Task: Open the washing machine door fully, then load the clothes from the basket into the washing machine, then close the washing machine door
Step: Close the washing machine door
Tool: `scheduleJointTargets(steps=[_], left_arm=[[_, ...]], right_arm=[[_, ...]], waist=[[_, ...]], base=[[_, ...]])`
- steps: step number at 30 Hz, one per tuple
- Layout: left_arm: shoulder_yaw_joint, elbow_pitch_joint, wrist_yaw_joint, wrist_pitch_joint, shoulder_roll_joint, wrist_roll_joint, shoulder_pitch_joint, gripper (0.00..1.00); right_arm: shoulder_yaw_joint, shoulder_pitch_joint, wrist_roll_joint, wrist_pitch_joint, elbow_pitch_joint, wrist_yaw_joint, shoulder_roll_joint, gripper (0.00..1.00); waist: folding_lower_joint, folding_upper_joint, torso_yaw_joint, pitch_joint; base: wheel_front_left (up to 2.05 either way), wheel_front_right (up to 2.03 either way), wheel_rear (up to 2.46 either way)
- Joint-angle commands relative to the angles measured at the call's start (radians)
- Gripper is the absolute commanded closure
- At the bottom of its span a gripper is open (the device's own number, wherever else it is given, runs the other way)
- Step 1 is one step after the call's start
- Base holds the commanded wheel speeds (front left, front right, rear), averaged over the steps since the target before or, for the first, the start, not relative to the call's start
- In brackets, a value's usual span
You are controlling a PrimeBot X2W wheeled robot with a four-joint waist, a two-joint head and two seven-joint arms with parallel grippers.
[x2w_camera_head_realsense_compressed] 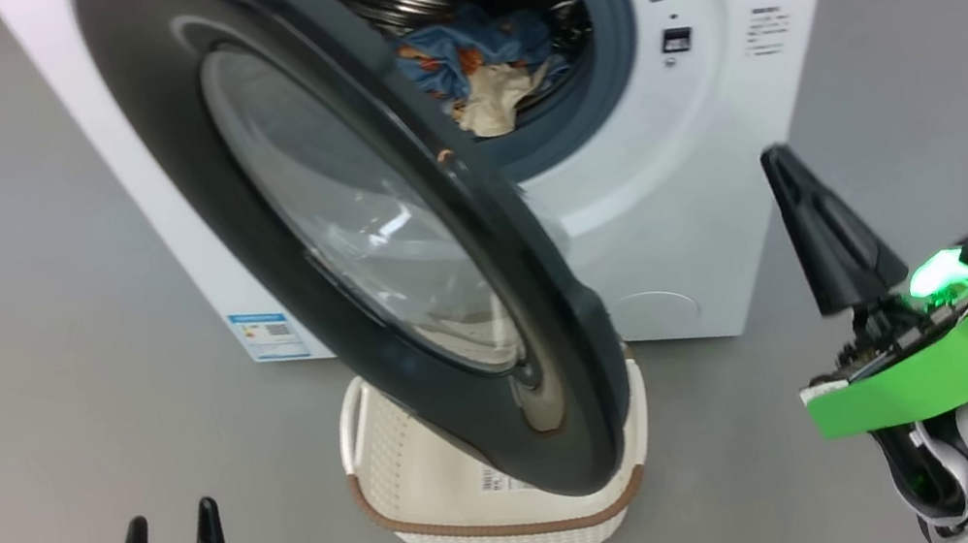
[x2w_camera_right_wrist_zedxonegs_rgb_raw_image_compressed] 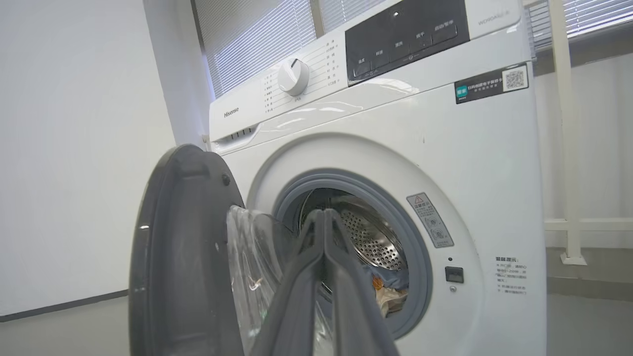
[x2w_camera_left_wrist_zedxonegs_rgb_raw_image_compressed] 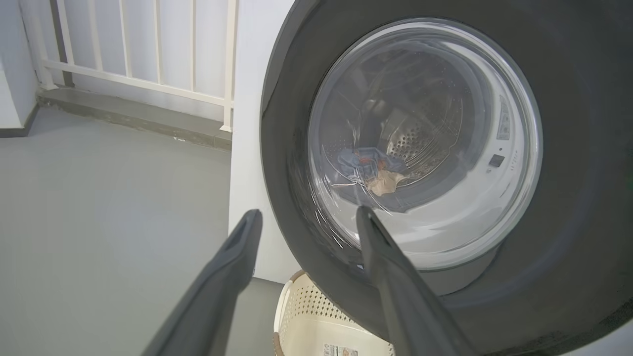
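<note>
Grey floor (x2w_camera_head_realsense_compressed: 6,292) | washing machine door (x2w_camera_head_realsense_compressed: 347,216) ajar, left of right claw (x2w_camera_head_realsense_compressed: 782,158) (fingers pressed together) | left claw (x2w_camera_head_realsense_compressed: 170,513) wide, facing door

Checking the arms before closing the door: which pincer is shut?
The right pincer: its fingers are pressed together with nothing between them. The left pincer has its fingers well apart.

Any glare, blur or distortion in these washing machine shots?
Head view: behind the right gripper the wrist is motion-blurred, green light blown out. Left wrist view: the washing machine door glass warps the clothes behind it. Right wrist view: bright blinds, near fingers soft.
</note>
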Motion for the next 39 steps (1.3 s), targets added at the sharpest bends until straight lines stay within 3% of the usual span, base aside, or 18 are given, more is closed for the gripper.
scheduleJointTargets(steps=[1, 7, 13, 18, 26, 39], left_arm=[[0.032, -0.016, -0.003, -0.009, 0.017, -0.005, -0.009, 0.00], [0.028, -0.012, -0.003, -0.009, 0.015, -0.004, 0.003, 0.00], [0.025, -0.011, -0.003, -0.009, 0.018, -0.005, 0.008, 0.00], [0.027, -0.004, -0.003, -0.009, 0.020, -0.009, 0.011, 0.00], [0.023, -0.003, -0.003, -0.009, 0.014, -0.011, 0.012, 0.00], [0.015, 0.006, -0.003, -0.009, 0.002, -0.023, 0.003, 0.00]], right_arm=[[0.020, -0.034, 0.004, -0.005, -0.051, 0.006, 0.011, 1.00], [0.044, -0.034, 0.001, -0.005, -0.175, 0.006, 0.030, 1.00], [0.138, -0.041, -0.027, -0.005, -0.281, 0.006, 0.009, 1.00], [0.245, -0.037, -0.040, -0.005, -0.292, 0.006, -0.025, 1.00], [0.396, -0.027, -0.072, -0.005, -0.186, 0.006, -0.076, 1.00], [0.492, -0.023, -0.029, -0.005, 0.095, 0.006, -0.106, 1.00]], waist=[[0.0000, 0.0000, 0.032, -0.015], [0.0000, 0.0000, 0.076, -0.030], [0.0000, 0.0000, 0.102, -0.037], [0.0000, 0.0000, 0.107, -0.043], [0.0000, 0.0000, 0.109, -0.041], [0.0000, 0.0000, 0.154, -0.011]], base=[[0.00, 0.00, 0.00], [0.00, 0.00, 0.00], [0.00, 0.00, 0.00], [0.00, 0.00, 0.00], [0.00, 0.00, 0.00], [0.00, 0.00, 0.00]])
